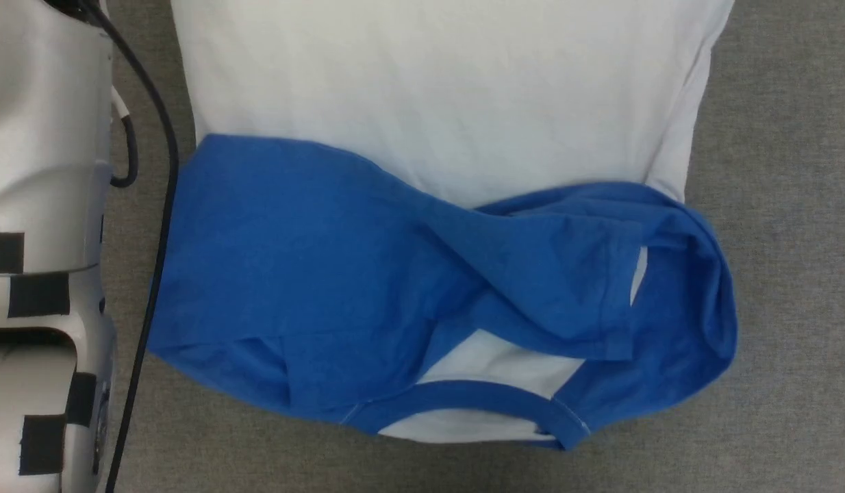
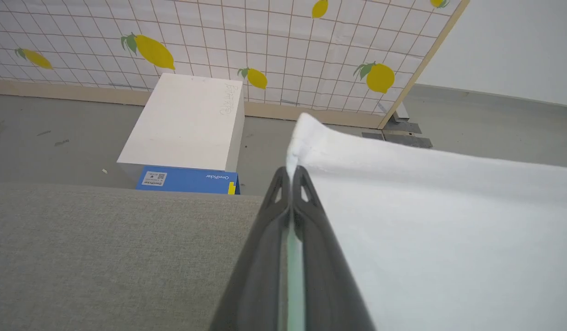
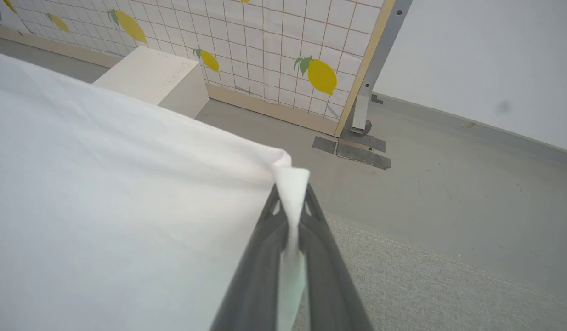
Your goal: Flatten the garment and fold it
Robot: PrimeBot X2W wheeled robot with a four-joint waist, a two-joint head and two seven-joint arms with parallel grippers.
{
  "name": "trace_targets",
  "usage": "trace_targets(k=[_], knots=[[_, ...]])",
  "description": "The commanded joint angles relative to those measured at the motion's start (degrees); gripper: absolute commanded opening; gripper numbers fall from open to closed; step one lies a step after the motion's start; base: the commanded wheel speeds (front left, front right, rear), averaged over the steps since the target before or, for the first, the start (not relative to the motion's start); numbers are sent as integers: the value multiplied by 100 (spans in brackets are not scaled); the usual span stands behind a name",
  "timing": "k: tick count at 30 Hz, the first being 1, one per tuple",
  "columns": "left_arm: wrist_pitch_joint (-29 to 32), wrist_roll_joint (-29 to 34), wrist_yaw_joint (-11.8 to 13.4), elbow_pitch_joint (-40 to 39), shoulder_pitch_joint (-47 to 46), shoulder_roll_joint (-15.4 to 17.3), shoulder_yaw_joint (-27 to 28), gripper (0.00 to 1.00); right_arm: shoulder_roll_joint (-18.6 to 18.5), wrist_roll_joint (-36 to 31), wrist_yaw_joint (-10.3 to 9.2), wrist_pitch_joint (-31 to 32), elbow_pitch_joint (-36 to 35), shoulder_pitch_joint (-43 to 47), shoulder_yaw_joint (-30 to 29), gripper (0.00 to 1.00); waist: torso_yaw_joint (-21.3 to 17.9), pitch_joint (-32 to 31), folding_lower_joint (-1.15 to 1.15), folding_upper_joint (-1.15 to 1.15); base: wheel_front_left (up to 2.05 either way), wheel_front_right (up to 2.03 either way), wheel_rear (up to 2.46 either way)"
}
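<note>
Tightly, left tool and right tool pinch the garment

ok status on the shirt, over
Left gripper shut on T-shirt corner. Right gripper shut on another. Blue sleeves folded over body. Black cable beside left edge.

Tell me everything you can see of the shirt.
The shirt is soft white cloth with blue sleeves and a blue neckband. It lies on the grey surface, collar end nearest the robot. Both sleeves are folded inward, rumpled and overlapping. The white body runs away from the robot, fairly smooth. At its far end the left hand and the right hand, both shut, each pinch a raised white corner.
</note>
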Motion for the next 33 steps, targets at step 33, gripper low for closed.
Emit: trace_targets(k=[33], knots=[[-1933,-710,-548,-2583,5906,100,-210,0,-101,1476,-10,-1064,-1300,4761,-75,0,120,-3118,0,0,0,0,0]])
